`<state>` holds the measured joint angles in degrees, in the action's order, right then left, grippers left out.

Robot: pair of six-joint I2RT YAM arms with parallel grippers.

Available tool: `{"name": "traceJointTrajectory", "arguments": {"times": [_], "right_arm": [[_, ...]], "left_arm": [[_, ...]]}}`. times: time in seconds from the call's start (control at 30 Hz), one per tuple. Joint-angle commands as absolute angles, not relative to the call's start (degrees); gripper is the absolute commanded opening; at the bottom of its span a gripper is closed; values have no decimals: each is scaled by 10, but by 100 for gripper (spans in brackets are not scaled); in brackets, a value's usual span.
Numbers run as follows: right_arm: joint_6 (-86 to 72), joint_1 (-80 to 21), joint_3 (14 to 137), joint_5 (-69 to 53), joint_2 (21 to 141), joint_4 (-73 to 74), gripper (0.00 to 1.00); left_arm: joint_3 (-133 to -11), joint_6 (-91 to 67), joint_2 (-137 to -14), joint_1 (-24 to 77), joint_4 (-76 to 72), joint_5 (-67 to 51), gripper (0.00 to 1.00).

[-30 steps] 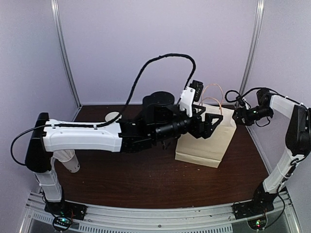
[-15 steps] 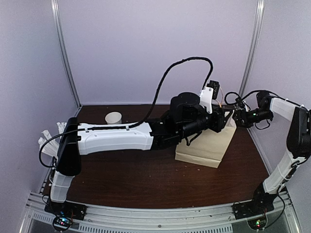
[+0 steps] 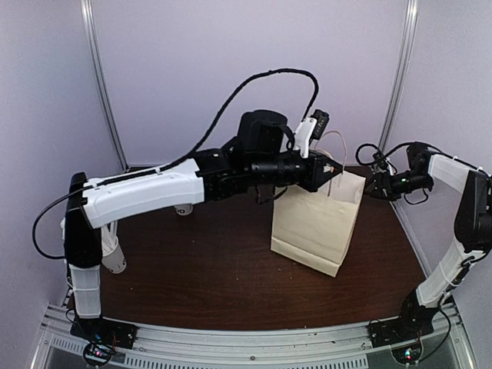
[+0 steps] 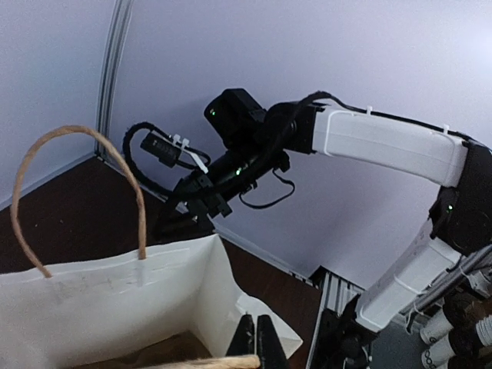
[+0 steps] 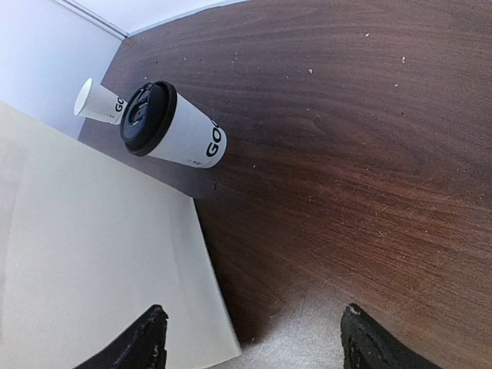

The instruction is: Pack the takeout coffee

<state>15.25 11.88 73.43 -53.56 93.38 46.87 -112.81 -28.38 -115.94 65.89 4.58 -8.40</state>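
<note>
A cream paper bag (image 3: 315, 227) is standing open toward the right of the desk (image 3: 215, 269). Only a shadowed brown strip of its inside is showing in the left wrist view, so what it is holding cannot be told. The coffee (image 5: 181, 134) is not in it. The cup is sitting upright on the desk outside the bag, behind it. A smaller, lidless white cup (image 5: 96, 101) is standing just beyond it. The top view is hiding the coffee behind the bag.

The coffee is showing a white paper wall with bold dark letters "GO" (image 5: 214, 144) and is wearing a round black lid (image 5: 147, 118).

The left hand (image 4: 256, 338) is reaching over the bag's mouth, its fingers pinched together on a tan cord handle (image 4: 231, 361). The other handle (image 4: 77, 154) is arching free above the rim. The right hand (image 5: 254, 323) is hovering by the bag's right side, fingers spread wide and gripping nothing.
</note>
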Motion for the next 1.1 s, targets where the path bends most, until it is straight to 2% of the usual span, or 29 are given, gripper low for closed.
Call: {"name": "traceJointTrajectory", "arguments": {"times": [0.0, 0.23, 0.53, 0.67, 0.7, 0.87, 1.07], "right_arm": [[165, 120, 728, -557, 915, 470, 77], [153, 109, 733, -570, 924, 453, 77], [185, 23, 771, -510, 930, 457, 77], [189, -34, 821, -459, 955, 448, 81], [192, -52, 834, -442, 962, 444, 83], [220, -148, 950, -363, 1040, 457, 89], [278, -188, 1140, -350, 1178, 543, 89]], "left_arm": [[-1103, -257, -1051, 614, 237, -191, 0], [-1088, -164, -972, 544, 448, -175, 0], [-962, -80, -871, 462, 484, -108, 0], [-914, -60, -838, 452, 461, -46, 1], [-906, -58, -832, 451, 455, -37, 3], [-897, -59, -819, 449, 444, -11, 37], [-881, -64, -799, 448, 437, 17, 55]]}}
